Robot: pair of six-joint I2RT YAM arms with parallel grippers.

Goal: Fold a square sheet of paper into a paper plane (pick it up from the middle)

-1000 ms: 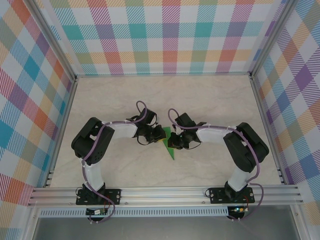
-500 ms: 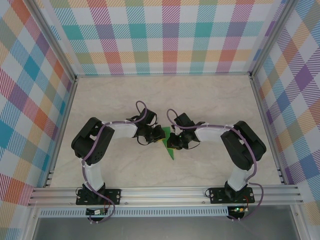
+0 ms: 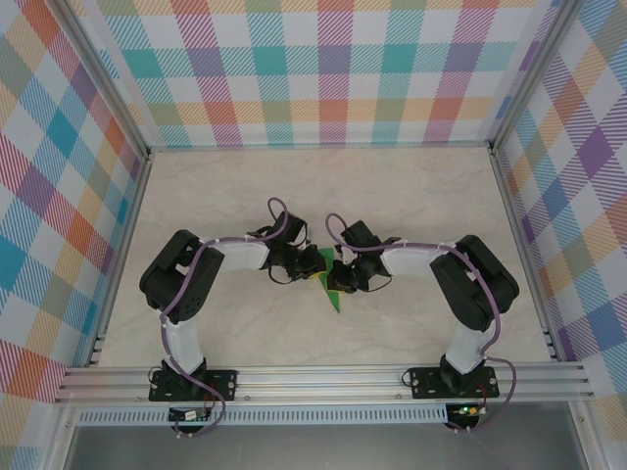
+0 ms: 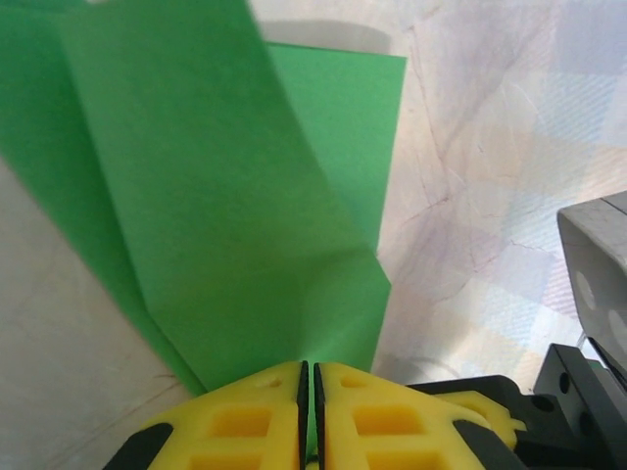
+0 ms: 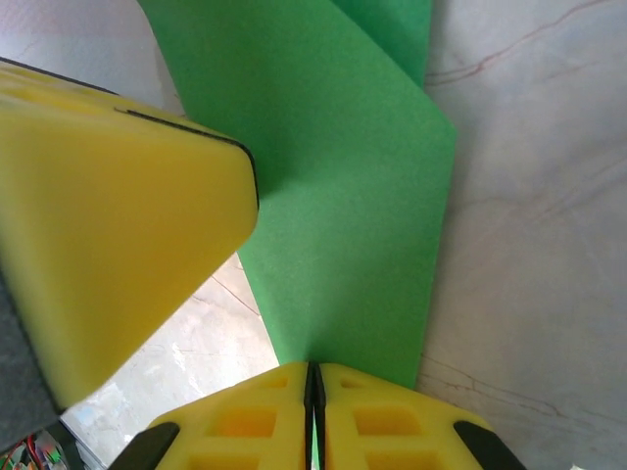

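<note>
The green sheet of paper (image 3: 330, 284), folded into a narrow pointed shape, lies at the table's middle between my two grippers, its tip toward the near edge. In the left wrist view its creased layers (image 4: 225, 196) fan out from my left gripper (image 4: 307, 367), which is shut on the paper's edge. The right gripper (image 5: 313, 370) is likewise shut on a green flap (image 5: 343, 196). From above, the left gripper (image 3: 306, 266) and right gripper (image 3: 339, 274) meet over the paper and hide part of it. A yellow finger of the left gripper (image 5: 118, 225) looms close in the right wrist view.
The pale marble-patterned table (image 3: 411, 186) is walled by checked panels (image 3: 323, 69) at the back and sides. An aluminium rail (image 3: 323, 377) runs along the near edge by the arm bases. Part of the right arm's grey and black body (image 4: 588, 323) shows at the left wrist view's edge.
The right arm's elbow has drifted slightly left. Both grippers stay shut on the paper in much the same place.
</note>
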